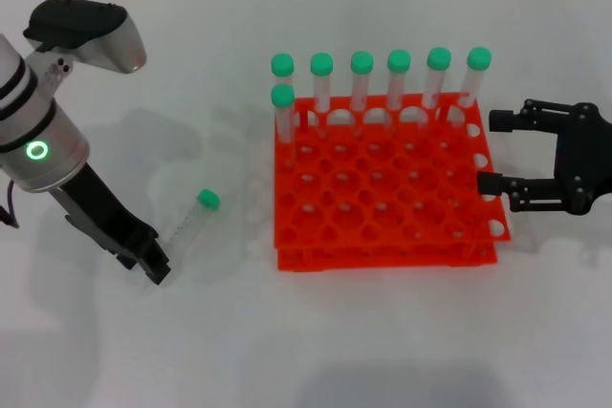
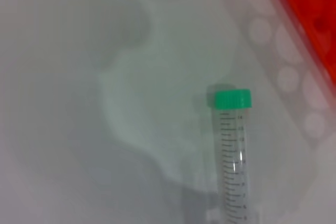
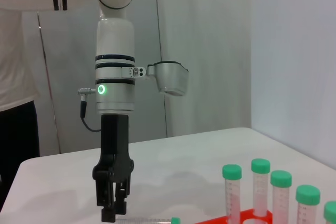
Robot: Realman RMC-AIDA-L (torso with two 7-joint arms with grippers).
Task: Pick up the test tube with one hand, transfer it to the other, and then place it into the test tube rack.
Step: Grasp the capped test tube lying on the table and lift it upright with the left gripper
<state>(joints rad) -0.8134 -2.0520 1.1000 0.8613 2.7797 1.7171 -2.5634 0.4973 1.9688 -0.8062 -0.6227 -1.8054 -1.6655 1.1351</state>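
The test tube (image 1: 189,225), clear with a green cap, lies on the white table to the left of the orange-red test tube rack (image 1: 382,236). It also shows in the left wrist view (image 2: 233,161). My left gripper (image 1: 153,269), on the arm with the green ring light, is low over the table just beside the tube's bottom end. It also shows in the right wrist view (image 3: 113,211). My right gripper (image 1: 488,152) is open and empty at the rack's right edge.
Several green-capped tubes (image 1: 399,78) stand in the rack's back row, and one more (image 1: 283,112) stands at its left edge. A corner of the rack shows in the left wrist view (image 2: 310,3). White table surrounds the lying tube.
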